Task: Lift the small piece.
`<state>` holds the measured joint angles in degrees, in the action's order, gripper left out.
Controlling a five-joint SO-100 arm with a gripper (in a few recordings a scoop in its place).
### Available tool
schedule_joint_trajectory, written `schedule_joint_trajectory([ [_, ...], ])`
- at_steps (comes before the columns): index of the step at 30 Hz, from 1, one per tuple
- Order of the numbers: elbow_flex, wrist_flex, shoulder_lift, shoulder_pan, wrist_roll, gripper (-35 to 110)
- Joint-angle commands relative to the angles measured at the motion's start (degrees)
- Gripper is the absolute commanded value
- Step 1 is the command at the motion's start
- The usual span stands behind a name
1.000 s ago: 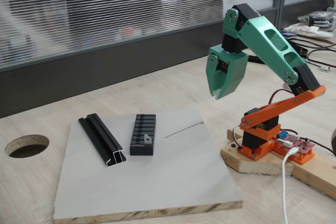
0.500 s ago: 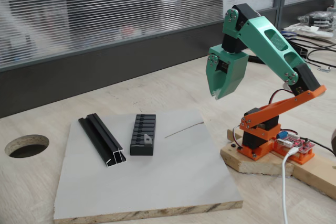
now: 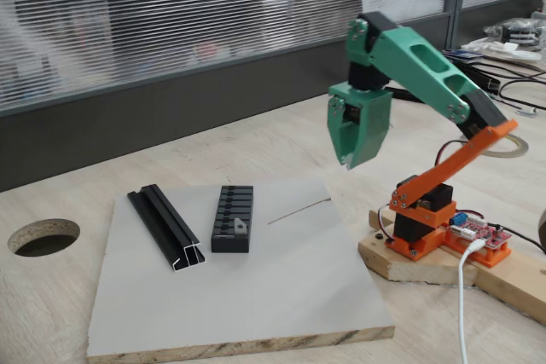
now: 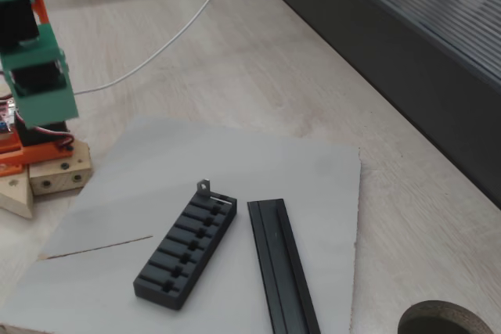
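Note:
The small piece [image 3: 241, 225] is a tiny silver-grey metal tab lying on the near end of a ribbed black block [image 3: 233, 217]. In the other fixed view the small piece [image 4: 205, 187] stands up at that block's [image 4: 186, 252] end. My green gripper [image 3: 348, 159] hangs in the air, shut and holding nothing, well above and to the right of the tab, over the right edge of the grey board [image 3: 256, 296]. The gripper's green body [image 4: 41, 87] shows at the left edge.
A long black channel rail [image 3: 166, 228] lies left of the block on the board. A round hole [image 3: 43, 236] is cut in the wooden table at far left. The arm's orange base sits on a wooden block [image 3: 444, 263] to the right, with cables behind it.
The arm has leaned forward, carrying the gripper a little to the left toward the board. The tab, block and rail have not moved.

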<state>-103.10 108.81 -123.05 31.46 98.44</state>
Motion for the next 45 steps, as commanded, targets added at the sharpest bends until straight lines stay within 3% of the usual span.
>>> schedule_joint_trajectory([
  [1, 0.44, -4.04, 4.04, -3.16, 0.44, 1],
  [12, 0.53, -33.93, 16.70, -11.60, 0.44, 1],
  [20, 5.62, -37.62, 17.14, -18.72, -1.67, 1],
  [30, 5.10, -37.53, 17.14, -22.24, -31.38, 1],
  [39, 5.54, -37.44, 16.08, -23.03, -69.26, 1],
  [45, 4.92, -37.44, 16.79, -29.36, -79.01, 1],
])
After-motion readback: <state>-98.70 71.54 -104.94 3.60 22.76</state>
